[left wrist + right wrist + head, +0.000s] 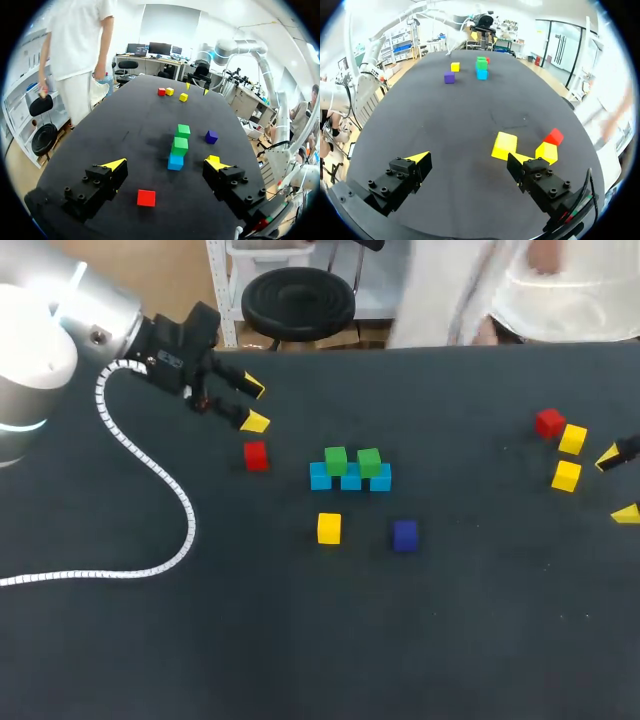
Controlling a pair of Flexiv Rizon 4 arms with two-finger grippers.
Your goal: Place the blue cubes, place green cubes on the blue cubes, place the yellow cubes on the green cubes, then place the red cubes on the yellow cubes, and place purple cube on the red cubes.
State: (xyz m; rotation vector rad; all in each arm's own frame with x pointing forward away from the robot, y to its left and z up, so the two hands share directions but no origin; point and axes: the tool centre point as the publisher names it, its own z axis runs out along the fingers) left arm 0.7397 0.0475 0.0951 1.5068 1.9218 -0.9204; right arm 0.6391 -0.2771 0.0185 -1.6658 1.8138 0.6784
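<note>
A row of three blue cubes [350,479] lies mid-table with two green cubes [336,460] on top of it. In front of it sit a yellow cube [329,528] and a purple cube [405,535]. To the row's left is a red cube [256,455], with my left gripper [254,405] open just behind it. In the left wrist view this red cube [146,198] lies below and between the open fingers of the left gripper [165,162]. At the right, a red cube [549,423] and two yellow cubes [572,438] [566,476] sit beside my open right gripper [617,485]. In the right wrist view the nearest yellow cube [504,145] is just ahead of one finger of the right gripper [469,157].
The dark table [300,640] has bare room across its whole front half. My left arm's white coiled cable [150,470] trails over the left part of the table. A person stands beyond the table's far edge and touches nothing on it.
</note>
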